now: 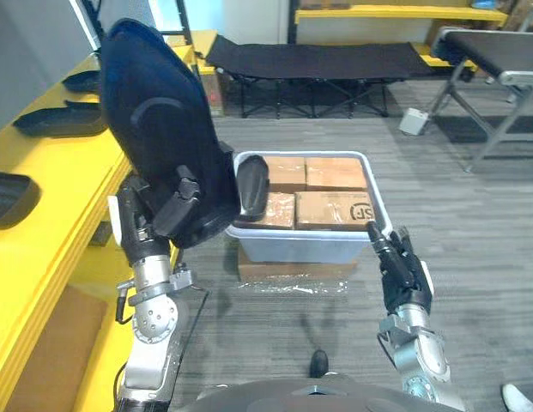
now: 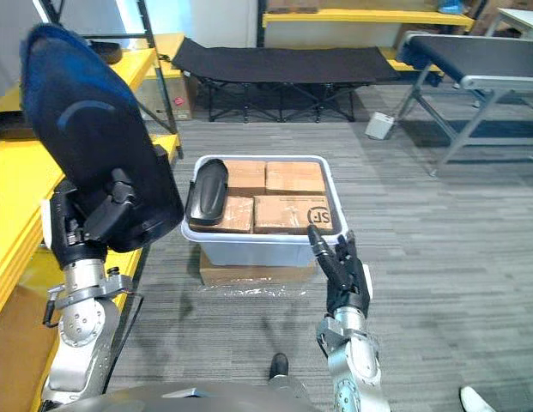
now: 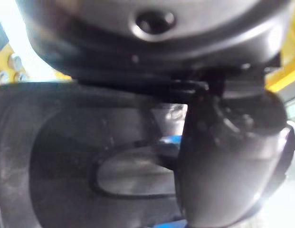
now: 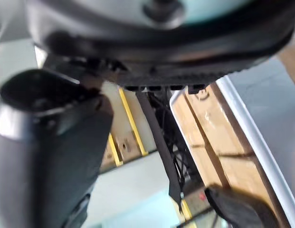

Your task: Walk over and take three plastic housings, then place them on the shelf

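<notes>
My left hand [image 1: 167,215] is shut on a large black plastic housing [image 1: 159,120], held upright beside the yellow shelf [image 1: 51,232]; in the left wrist view the housing [image 3: 80,161] sits right against the thumb [image 3: 223,156]. A second black housing [image 1: 253,184] leans in the left end of a white bin [image 1: 287,236] on top of cardboard boxes [image 1: 335,193]. Four more housings [image 1: 58,120] lie on the shelf. My right hand [image 1: 402,268] hovers open at the bin's near right corner, holding nothing; its wrist view shows the bin rim [image 4: 261,142].
The bin rests on a flat cardboard box [image 1: 292,273] on grey carpet. A black folding cot [image 1: 317,60] stands behind it, a conveyor on metal legs [image 1: 493,56] at the back right, and a small white box [image 1: 414,120] lies on the floor.
</notes>
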Controlling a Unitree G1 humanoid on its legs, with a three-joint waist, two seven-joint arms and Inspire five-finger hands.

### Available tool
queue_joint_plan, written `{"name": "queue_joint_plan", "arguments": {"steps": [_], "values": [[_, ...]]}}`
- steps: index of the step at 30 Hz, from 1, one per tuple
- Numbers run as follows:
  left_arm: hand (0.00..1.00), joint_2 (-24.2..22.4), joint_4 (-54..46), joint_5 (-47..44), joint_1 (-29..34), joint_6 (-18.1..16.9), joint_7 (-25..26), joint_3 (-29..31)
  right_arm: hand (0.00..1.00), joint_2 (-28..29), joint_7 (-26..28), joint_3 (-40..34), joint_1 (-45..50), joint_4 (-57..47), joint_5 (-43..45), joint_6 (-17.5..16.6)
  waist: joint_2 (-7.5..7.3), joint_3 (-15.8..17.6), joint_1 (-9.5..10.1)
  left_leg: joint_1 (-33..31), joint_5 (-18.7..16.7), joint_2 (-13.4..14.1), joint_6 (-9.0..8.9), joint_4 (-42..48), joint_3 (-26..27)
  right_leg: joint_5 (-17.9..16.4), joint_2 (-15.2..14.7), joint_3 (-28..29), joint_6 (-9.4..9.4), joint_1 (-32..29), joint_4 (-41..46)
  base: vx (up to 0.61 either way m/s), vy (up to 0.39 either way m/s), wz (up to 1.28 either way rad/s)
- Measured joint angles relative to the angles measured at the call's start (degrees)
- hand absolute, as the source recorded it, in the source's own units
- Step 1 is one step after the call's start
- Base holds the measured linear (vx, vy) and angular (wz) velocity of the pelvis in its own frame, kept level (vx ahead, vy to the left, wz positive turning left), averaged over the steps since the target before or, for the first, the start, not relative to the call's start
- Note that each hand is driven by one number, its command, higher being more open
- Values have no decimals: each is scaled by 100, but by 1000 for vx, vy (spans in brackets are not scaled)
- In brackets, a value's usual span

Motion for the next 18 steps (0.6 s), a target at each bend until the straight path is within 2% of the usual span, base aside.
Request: {"name": "queue_joint_plan", "arguments": {"steps": [2,5,10,13,14,16,18], "values": [[0,-89,-175,3,119,0,45,193,100,-141,92,221,-221,132,-142,15,3,5,88,-93,45,-4,-1,0,-186,-27,-15,-171,0,19,0,-9,-6,52],[0,-296,-330,10,350,-1,145,650,100,-288,256,610,-603,488,-435,89,37,38,358,-176,104,-21,-26,-18,-582,-67,-38,-563,-1,209,2,21,14,68],[0,-633,-498,-1,685,-15,219,1556,100,-349,283,984,-1262,1022,-890,119,-53,145,878,-304,260,-135,-26,-40,-1222,-111,-127,-1195,45,491,30,22,34,62],[0,-745,-498,-5,943,-90,200,1743,100,-369,275,1118,-1568,1148,-905,119,-108,154,1046,-303,263,-201,-13,-39,-1357,-170,-182,-1346,84,607,30,-9,50,39],[0,-796,-498,-13,1129,-99,161,1855,100,-366,281,1213,-1741,1148,-991,119,-119,154,1135,-305,230,-210,41,-22,-1386,-197,-187,-1372,79,639,31,-12,42,15],[0,-833,-498,-31,1289,-103,63,1913,100,-365,298,1283,-1883,1148,-1103,119,-115,172,1165,-330,205,-214,68,42,-1428,-232,-186,-1411,70,705,31,-29,26,21],[0,-835,-498,-30,1337,-120,-195,1903,100,-372,323,1283,-1910,1146,-1103,123,-96,191,1167,-506,119,-214,202,302,-1406,-343,-204,-1682,85,826,32,-47,21,57]]}}
